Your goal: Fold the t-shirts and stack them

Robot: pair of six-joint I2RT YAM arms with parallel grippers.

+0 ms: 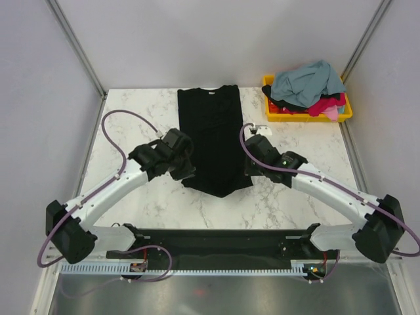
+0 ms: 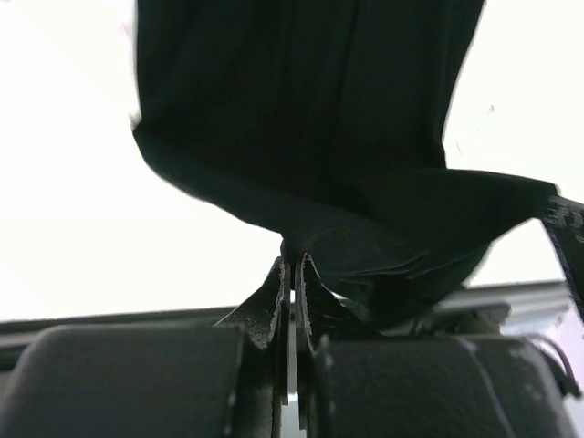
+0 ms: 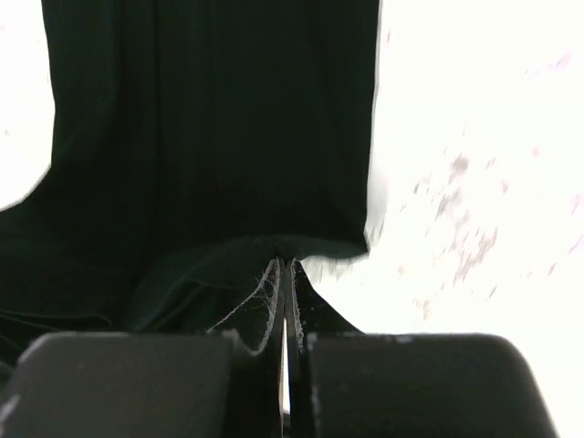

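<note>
Left of the yellow bin (image 1: 308, 119), the black t-shirt (image 1: 213, 131), judged soft and light, is pinched at its hem corners by the left gripper (image 2: 292, 266) and the right gripper (image 3: 285, 265).

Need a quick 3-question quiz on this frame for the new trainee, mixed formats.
1. True or false: the left gripper and the right gripper are each shut on the near end of the black t-shirt.
2. Where does the yellow bin sit? A) at the far right corner of the table; B) at the far left corner; C) between the arm bases.
3. Fill in: the shirt on top of the pile in the bin is ___ in colour.
Key: 1 true; 2 A; 3 grey-blue.
</note>
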